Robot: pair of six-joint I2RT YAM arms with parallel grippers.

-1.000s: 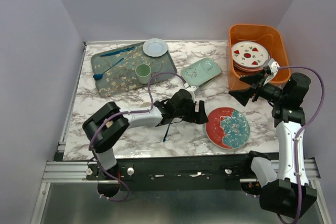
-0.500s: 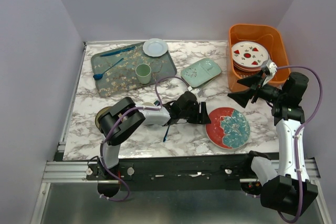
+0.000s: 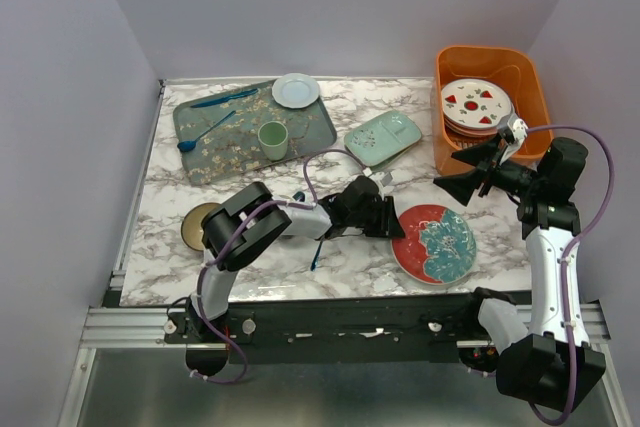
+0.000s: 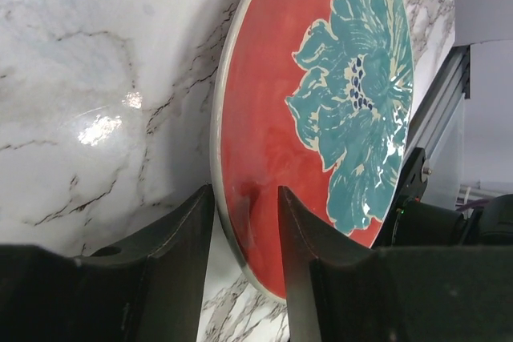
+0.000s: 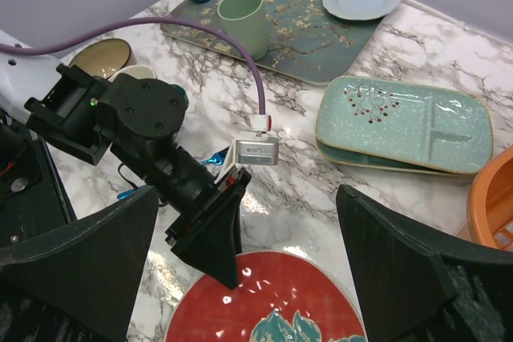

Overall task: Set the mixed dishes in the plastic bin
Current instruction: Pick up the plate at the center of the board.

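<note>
Red plate with teal flower (image 3: pixel 433 243) lies flat on the marble table (image 3: pixel 250 267), 7 o'clock from the orange bin (image 3: pixel 490 52). Left gripper (image 4: pixel 244 198) at its 10 o'clock rim, jaws part-way apart, astride the edge. Right gripper (image 3: pixel 452 172) spread wide, hovering off the bin's 7 o'clock corner. Stacked plates (image 3: pixel 476 105) inside the bin.

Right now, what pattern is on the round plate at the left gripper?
The round plate is red with a teal flower; left wrist view.

Only a sliver of orange bin (image 5: pixel 492 198) at right-wrist view's edge
</note>
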